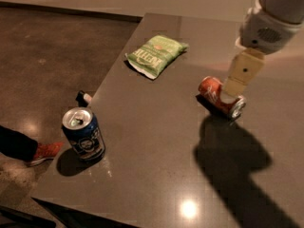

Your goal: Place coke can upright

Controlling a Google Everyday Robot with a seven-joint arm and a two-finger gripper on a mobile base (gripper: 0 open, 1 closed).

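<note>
The coke can (217, 96), red-orange with white lettering and a silver end, lies on its side on the dark table (156, 141), right of the middle, with its silver end pointing toward the front right. My gripper (233, 90) hangs from the white arm (270, 18) at the upper right and hovers well above the can, clear of it. Its cream-coloured lower part overlaps the can's top edge in the camera view. The arm's shadow falls on the table in front of the can.
A dark blue can (83, 134) stands upright near the table's front left corner. A green chip bag (156, 55) lies at the back centre. The table's left edge runs diagonally. A red shoe (43, 152) and a small object (83, 98) are on the floor to the left.
</note>
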